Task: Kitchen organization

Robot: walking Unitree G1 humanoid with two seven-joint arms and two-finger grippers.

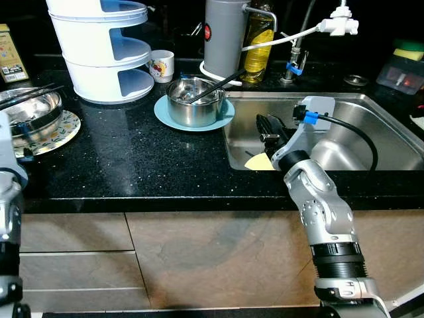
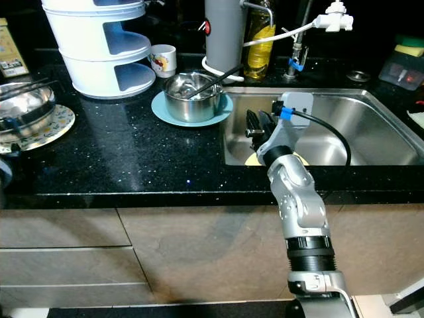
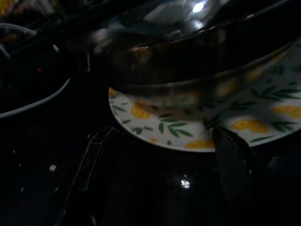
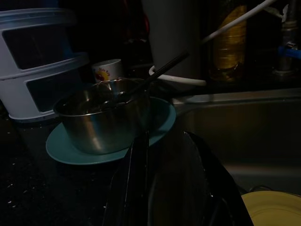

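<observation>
Silver and jointed, the right arm (image 1: 318, 205) rises in front of the cabinet and bends over the counter (image 1: 132, 165) edge into the sink (image 1: 371, 142). Its right gripper (image 1: 267, 128) hangs at the sink's left wall, fingers (image 4: 141, 188) close together with a narrow gap, holding nothing. A yellow plate (image 1: 260, 161) lies on the sink floor just under that gripper.

Left of the sink, just beside its rim, a steel bowl (image 1: 193, 101) sits on a teal plate (image 1: 173, 114); a dark utensil (image 1: 215, 86) leans in the bowl, its long axis slanting up toward the grey canister (image 1: 224, 36) behind. Next to the canister, behind the sink's back rim, is a bottle of yellow oil (image 1: 258, 43). A small printed cup (image 1: 161, 65) and a white tiered rack (image 1: 106, 46) stand farther left of the sink. No writing is legible.

Far left of the sink, a second steel bowl (image 1: 30, 112) rests on a lemon-pattern plate (image 3: 188, 127). The left wrist view shows the left gripper (image 3: 160, 155) low on the counter at that plate's edge, fingers spread wide, empty.
</observation>
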